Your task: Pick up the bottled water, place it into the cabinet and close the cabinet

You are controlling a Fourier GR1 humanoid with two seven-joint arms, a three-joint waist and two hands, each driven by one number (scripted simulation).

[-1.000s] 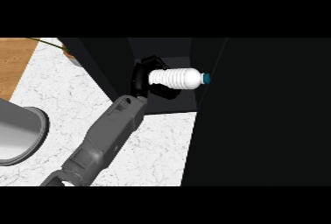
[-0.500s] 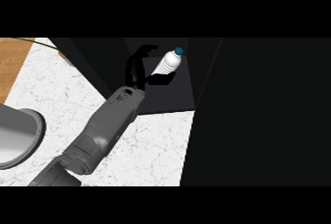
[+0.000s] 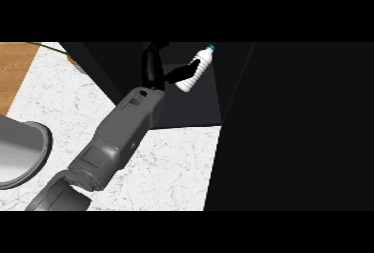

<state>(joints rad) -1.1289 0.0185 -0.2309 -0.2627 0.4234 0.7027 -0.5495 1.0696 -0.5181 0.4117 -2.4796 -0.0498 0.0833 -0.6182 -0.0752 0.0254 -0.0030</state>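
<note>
In the upper middle of the frame, the left hand (image 3: 164,74) is open beside the bottled water (image 3: 196,72), which is tilted with its blue cap up, inside the dark cabinet (image 3: 182,106) above the white marble counter (image 3: 171,163).

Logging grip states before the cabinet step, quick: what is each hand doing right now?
Left hand: open beside the white plastic water bottle with the blue cap, inside the dark cabinet.
Right hand: not in view.
</note>
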